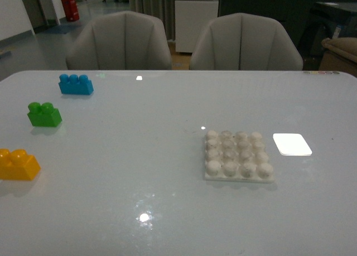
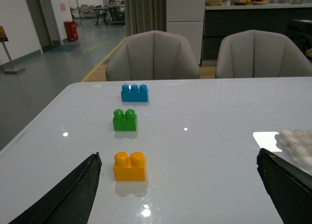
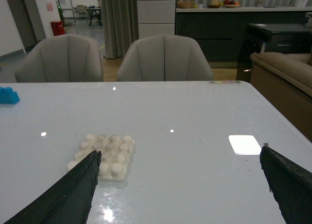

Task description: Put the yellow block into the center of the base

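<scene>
Zero progress so far: yellow block (image 1: 18, 164) sits untouched near the table (image 1: 139, 172) left edge, well apart from the base (image 1: 237, 155), whose studs are bare. Both left hand (image 2: 178, 154) and right hand (image 3: 180, 152) are spread wide, empty. Whole pick-and-insert is left.

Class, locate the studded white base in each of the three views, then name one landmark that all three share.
Front view: the base lies right of centre on the table.
Left wrist view: only its edge shows, cropped by the frame, just beyond a left gripper finger.
Right wrist view: nearly the whole base, next to a right gripper finger.
Shared landmark: the blue brick, in all three views.
</scene>
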